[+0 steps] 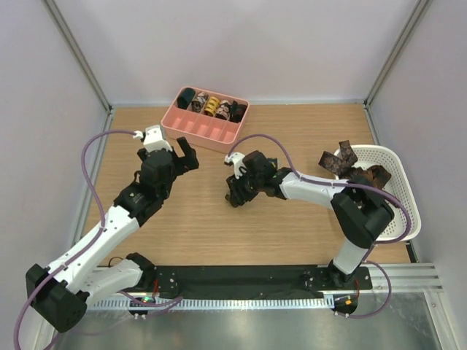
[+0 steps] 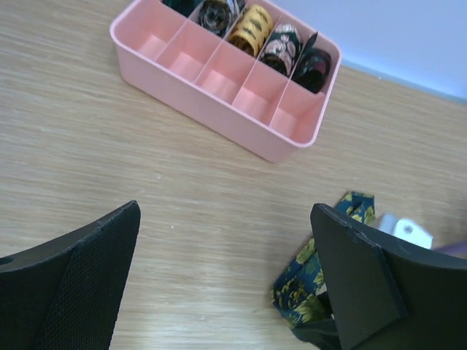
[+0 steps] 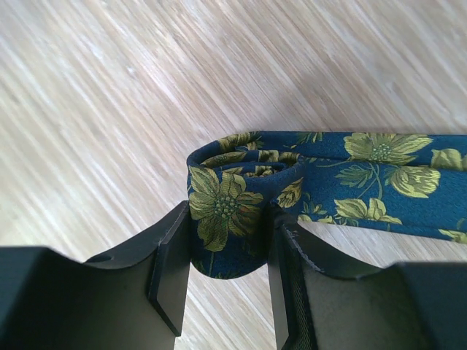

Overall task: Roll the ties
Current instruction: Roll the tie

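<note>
My right gripper is shut on the partly rolled end of a navy tie with yellow-green flowers, held just above the wood table. The jaws press the small coil from both sides, and the unrolled strip runs off to the right. My left gripper is open and empty, near the front-left corner of the pink box. In the left wrist view the gripper hovers over bare wood, with the navy tie beside its right finger. Several coiled ties fill the pink box's back row.
The pink divided box stands at the back centre, its front compartments holding nothing. A white basket at the right edge holds loose brown patterned ties. Walls enclose the table on three sides.
</note>
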{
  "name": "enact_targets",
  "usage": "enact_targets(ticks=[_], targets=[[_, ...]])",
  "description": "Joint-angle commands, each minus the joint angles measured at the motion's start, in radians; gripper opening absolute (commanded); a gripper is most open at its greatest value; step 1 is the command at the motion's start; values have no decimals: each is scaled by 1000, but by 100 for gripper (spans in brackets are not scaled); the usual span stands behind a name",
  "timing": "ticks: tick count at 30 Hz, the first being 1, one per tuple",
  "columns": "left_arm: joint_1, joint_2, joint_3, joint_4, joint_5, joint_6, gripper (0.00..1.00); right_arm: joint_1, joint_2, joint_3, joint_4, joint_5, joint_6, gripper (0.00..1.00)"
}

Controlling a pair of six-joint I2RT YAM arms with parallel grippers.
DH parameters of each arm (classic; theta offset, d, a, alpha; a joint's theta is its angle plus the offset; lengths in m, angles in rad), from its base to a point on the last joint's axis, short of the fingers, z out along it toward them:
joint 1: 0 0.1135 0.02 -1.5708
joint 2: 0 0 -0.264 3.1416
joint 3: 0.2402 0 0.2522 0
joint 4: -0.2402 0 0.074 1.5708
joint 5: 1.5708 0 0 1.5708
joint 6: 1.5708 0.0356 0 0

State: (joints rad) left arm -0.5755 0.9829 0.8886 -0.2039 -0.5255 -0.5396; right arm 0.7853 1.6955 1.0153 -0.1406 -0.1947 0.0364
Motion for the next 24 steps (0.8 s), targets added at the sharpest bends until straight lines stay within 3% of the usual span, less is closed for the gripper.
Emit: enact_targets(ticks=[1, 14, 20, 24], targets=[[3, 0, -79, 110, 54, -40, 100, -47, 61, 3, -22, -271, 42, 18], [-1, 65, -385, 498, 366, 122, 100, -205, 223, 80, -4, -601, 79, 17], [-32, 138, -436, 607, 493, 253, 100, -235, 291, 134, -10, -695, 92, 18], [-98, 197, -427, 638, 565, 416, 100, -247, 335, 163, -20, -721, 92, 18]])
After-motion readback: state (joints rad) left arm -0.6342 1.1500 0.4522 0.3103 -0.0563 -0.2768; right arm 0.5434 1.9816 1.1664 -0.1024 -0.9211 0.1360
